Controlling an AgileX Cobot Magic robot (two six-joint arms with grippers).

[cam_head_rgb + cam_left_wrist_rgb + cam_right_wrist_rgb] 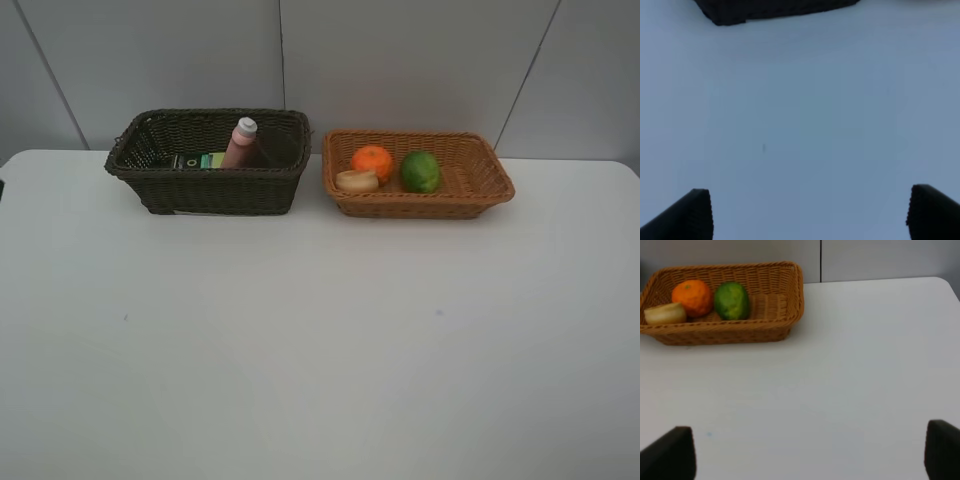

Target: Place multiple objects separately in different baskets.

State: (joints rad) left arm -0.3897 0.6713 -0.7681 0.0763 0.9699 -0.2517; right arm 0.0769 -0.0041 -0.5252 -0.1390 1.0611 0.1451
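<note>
The dark brown basket (215, 192) stands at the back left and holds the pink bottle with white cap (240, 142), leaning, beside a dark item with a green label (200, 160). The light tan basket (420, 206) at the back right holds the orange (372, 160), the green fruit (421, 171) and a pale tan round item (357, 181). The right wrist view shows this basket (720, 333), orange (691, 297), green fruit (732, 300) and pale item (665, 313). Left gripper (810, 215) and right gripper (810, 450) are open, empty, over bare table. The mauve cup and red-orange fruit do not show.
The white table (320, 350) spreads wide in front of both baskets. A grey panelled wall (400, 60) rises just behind them. A corner of the dark basket (770, 7) shows in the left wrist view. Only a small bit of the left arm shows in the exterior high view.
</note>
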